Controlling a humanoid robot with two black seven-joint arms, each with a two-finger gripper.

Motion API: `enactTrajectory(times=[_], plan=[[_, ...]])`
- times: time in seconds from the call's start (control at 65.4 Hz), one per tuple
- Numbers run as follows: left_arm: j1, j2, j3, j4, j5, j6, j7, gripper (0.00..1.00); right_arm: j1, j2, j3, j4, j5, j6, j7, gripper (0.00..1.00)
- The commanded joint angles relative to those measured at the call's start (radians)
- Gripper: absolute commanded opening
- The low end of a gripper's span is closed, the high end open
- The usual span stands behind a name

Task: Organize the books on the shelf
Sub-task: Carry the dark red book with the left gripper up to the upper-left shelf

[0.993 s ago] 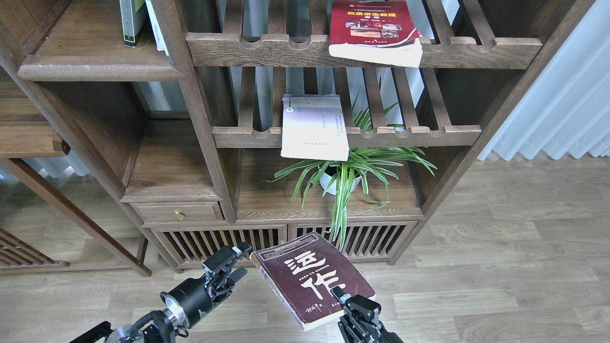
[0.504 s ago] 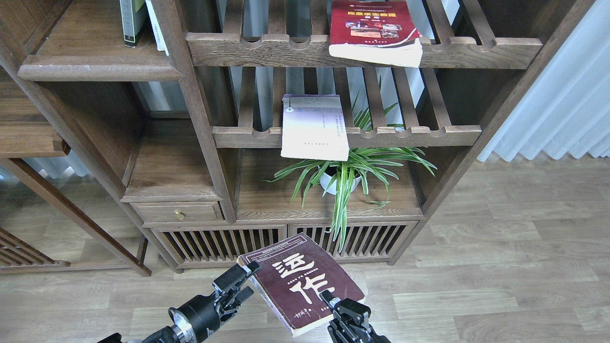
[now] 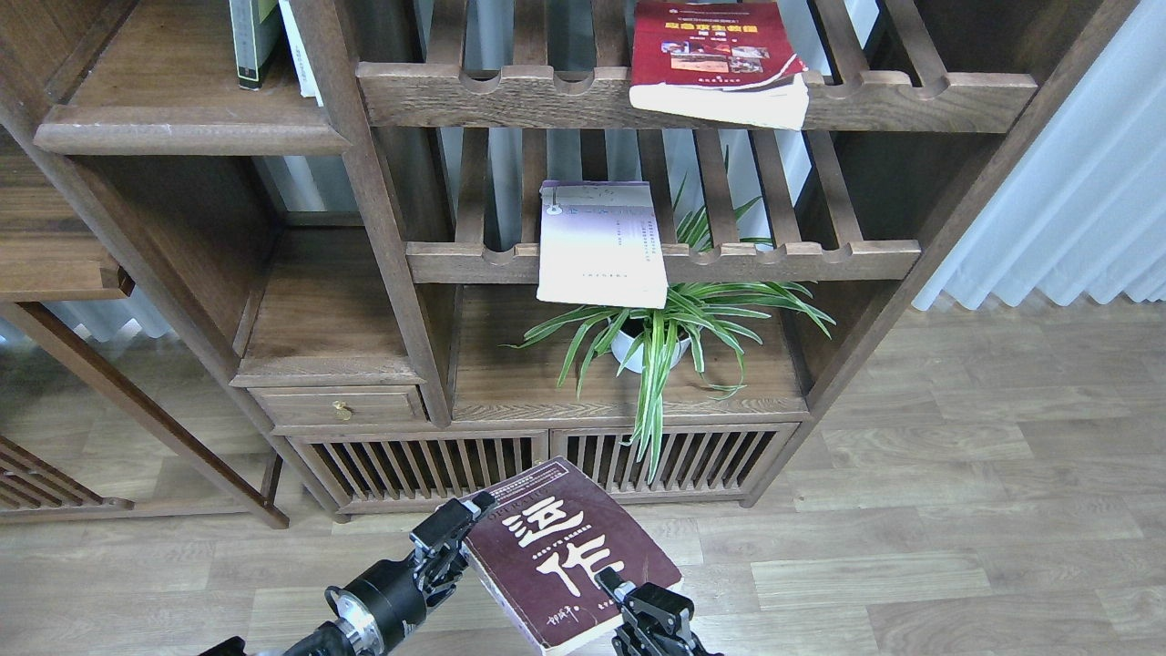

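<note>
My right gripper (image 3: 618, 586) is shut on the near edge of the dark maroon book (image 3: 556, 547), holding it tilted above the floor in front of the bookcase. My left gripper (image 3: 463, 538) is at the book's left edge, its upper finger (image 3: 474, 507) over the far-left corner, jaws apart around that edge. The red book (image 3: 715, 55) lies flat on the upper slatted rack. The white book with a lavender top (image 3: 599, 246) lies on the middle slatted rack, overhanging its front rail. The solid wooden shelf (image 3: 173, 100) is at the upper left.
Upright books (image 3: 253, 41) stand at the back right of the shelf. A potted spider plant (image 3: 651, 342) sits in the low compartment, leaves hanging over the slatted doors (image 3: 683, 456). A small drawer (image 3: 339, 406) is lower left. A pale curtain (image 3: 1075, 200) hangs at right.
The right gripper has carried the maroon book left and a little lower. The left gripper has come up against the book's left edge, which now sits between its fingers.
</note>
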State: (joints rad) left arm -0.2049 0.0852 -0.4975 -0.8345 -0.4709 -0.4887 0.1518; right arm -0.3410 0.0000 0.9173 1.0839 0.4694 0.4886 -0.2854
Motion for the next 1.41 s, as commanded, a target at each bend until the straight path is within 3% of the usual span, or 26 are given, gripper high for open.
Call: enactTrajectory(times=[0.0,0.168,0.367,0.413,0.443,0.458,0.504,0.642,0.764,0.993,1.223,1.391], plan=[[-0.001,0.001,0.007,0.0,0.0,0.0,0.0,0.36,-0.01,0.0,0.0,-0.001,0.0,0.0,0.0,0.08],[-0.002,0.004,0.007,-0.002,-0.003,0.0,0.0,0.1,-0.013,0.0,0.0,-0.009,-0.001,0.0,0.0,0.08],[-0.007,0.018,0.008,-0.014,-0.002,0.0,0.005,0.06,-0.013,0.0,-0.002,-0.012,-0.003,0.0,0.002,0.14],[-0.007,0.024,0.007,-0.017,-0.002,0.0,0.008,0.05,-0.013,0.0,-0.002,-0.013,-0.009,0.0,0.002,0.24],[-0.007,0.037,0.007,-0.021,-0.002,0.0,0.011,0.05,-0.013,0.0,-0.003,-0.013,-0.02,0.0,0.003,0.41],[-0.007,0.054,0.005,-0.026,-0.002,0.0,0.012,0.05,-0.012,-0.003,-0.006,-0.015,-0.032,0.0,0.002,0.61],[-0.005,0.08,-0.003,-0.037,-0.003,0.0,0.012,0.05,-0.004,-0.015,-0.017,-0.015,-0.061,0.0,0.002,1.0],[-0.005,0.194,-0.052,-0.107,-0.005,0.0,0.012,0.05,0.002,-0.028,-0.018,-0.048,-0.08,0.0,0.011,1.0],[0.005,0.353,-0.142,-0.248,-0.005,0.0,0.014,0.05,0.01,-0.028,-0.018,-0.087,-0.08,0.0,0.011,1.0],[0.012,0.605,-0.485,-0.465,-0.006,0.0,0.006,0.05,0.025,-0.014,-0.018,-0.177,-0.078,0.0,0.015,1.0],[-0.054,0.68,-0.717,-0.509,-0.023,0.0,0.003,0.05,0.033,-0.014,-0.017,-0.193,-0.078,0.0,0.015,1.0],[-0.198,0.72,-0.742,-0.486,-0.029,0.0,0.008,0.05,0.033,-0.014,-0.017,-0.208,-0.078,0.0,0.015,1.0]])
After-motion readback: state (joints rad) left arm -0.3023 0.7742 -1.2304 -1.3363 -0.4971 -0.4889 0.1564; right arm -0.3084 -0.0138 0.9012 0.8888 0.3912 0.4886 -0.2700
